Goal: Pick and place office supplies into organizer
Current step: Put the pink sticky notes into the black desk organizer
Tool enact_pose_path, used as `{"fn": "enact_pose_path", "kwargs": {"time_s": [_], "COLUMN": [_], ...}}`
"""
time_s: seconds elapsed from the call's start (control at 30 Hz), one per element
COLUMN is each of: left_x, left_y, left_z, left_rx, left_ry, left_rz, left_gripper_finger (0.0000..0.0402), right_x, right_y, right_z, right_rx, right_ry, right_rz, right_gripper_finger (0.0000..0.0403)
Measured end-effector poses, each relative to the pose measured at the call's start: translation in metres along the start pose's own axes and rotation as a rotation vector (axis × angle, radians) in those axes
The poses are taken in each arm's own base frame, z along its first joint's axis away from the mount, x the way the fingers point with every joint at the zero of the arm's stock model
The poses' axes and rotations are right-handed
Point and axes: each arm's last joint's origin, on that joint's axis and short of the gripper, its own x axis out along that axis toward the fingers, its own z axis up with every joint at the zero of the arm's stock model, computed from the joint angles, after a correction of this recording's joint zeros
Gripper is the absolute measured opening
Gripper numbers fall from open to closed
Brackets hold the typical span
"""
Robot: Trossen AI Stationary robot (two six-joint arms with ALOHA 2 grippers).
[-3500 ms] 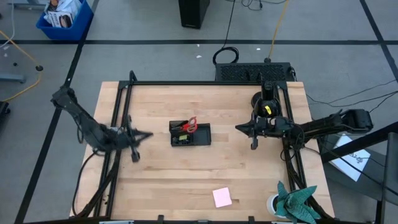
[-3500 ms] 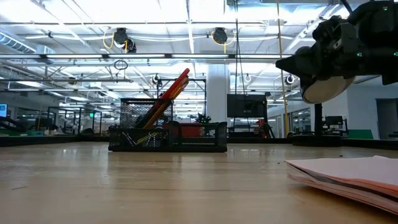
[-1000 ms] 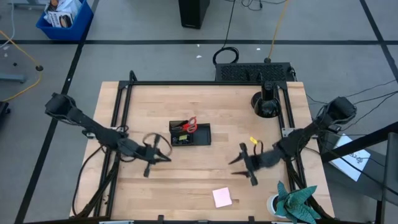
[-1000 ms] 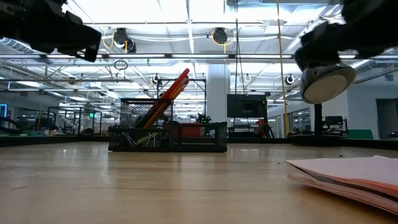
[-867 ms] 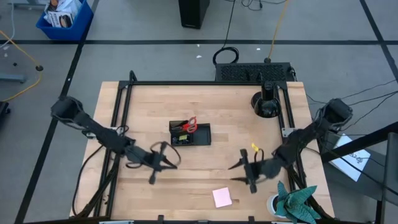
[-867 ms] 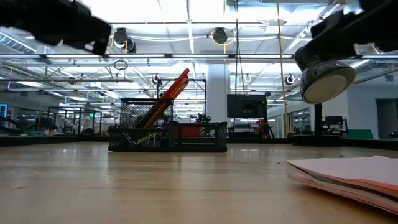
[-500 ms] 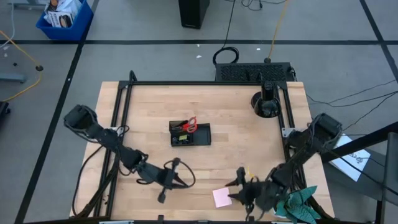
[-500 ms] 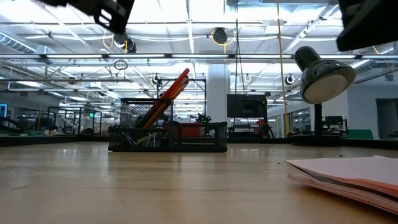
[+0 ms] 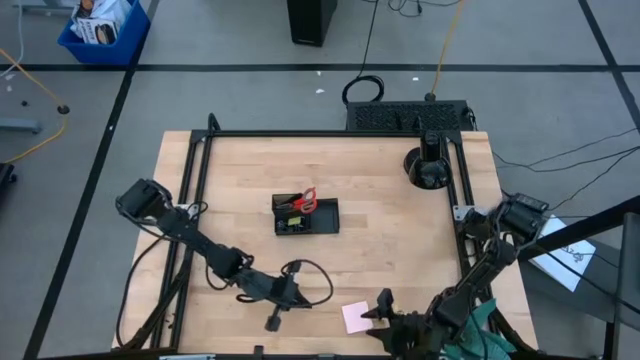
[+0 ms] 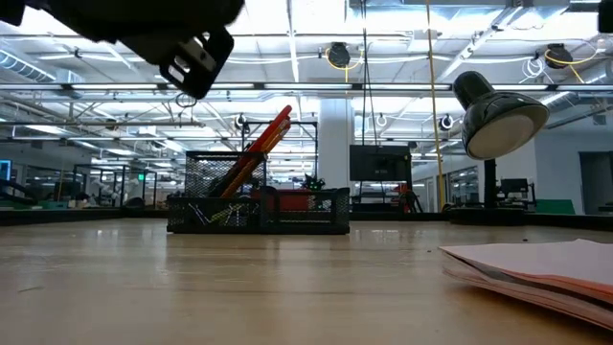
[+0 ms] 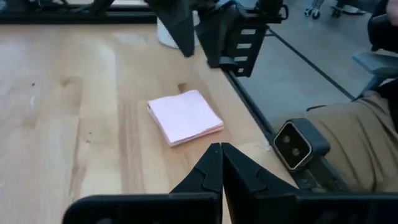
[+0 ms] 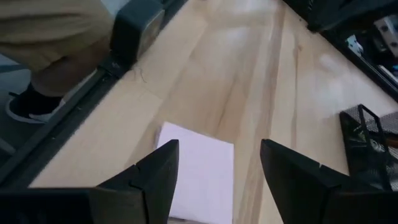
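The black mesh organizer (image 9: 306, 216) stands mid-table with red-handled scissors (image 9: 308, 198) and orange pencils (image 10: 261, 144) in it. The pale pink sticky-note pad (image 9: 355, 317) lies flat near the table's near edge. It also shows in the left wrist view (image 11: 185, 116) and the right wrist view (image 12: 196, 168). My left gripper (image 9: 305, 297) is shut and empty (image 11: 219, 148), just left of the pad and pointing at it. My right gripper (image 9: 378, 315) is open and empty (image 12: 217, 149), at the pad's right side, its fingers spread above the pad without touching it.
A green-leafed plant (image 9: 490, 330) in a white pot stands at the near right corner. A black desk lamp (image 9: 428, 168) stands at the far right. A small camera (image 11: 297, 143) sits on the near edge. A person's trouser leg (image 11: 367, 137) shows beyond it.
Both grippers have gone toward the table's near edge and toward the pink pad. The left came from mid-left, moving right as it went. The right came from the right side and has begun to open. The pad and the organizer have kept still.
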Motion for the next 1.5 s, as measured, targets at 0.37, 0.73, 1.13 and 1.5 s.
{"fn": "enact_pose_path", "kwargs": {"time_s": [0.37,0.73,1.13,1.5], "left_x": [0.000,0.000,0.000,-0.001], "left_y": [-0.003,-0.003,-0.002,-0.001], "left_z": [0.002,0.001,0.001,0.001], "left_rx": [0.015,0.042,0.043,0.073], "left_ry": [-0.019,-0.018,-0.014,-0.006], "left_rz": [-0.013,-0.012,-0.011,-0.006], "left_gripper_finger": [0.0005,0.0015,0.0018,0.0009], "right_x": [0.007,0.013,0.003,0.030], "right_y": [-0.016,-0.036,-0.027,-0.049], "right_z": [-0.013,0.021,0.033,0.080], "right_rx": [-0.017,-0.036,0.029,-0.088], "right_ry": [0.122,0.086,0.032,-0.014], "right_rz": [-0.118,-0.086,-0.065,-0.074], "right_gripper_finger": [0.0224,0.0224,0.0224,0.0224]}}
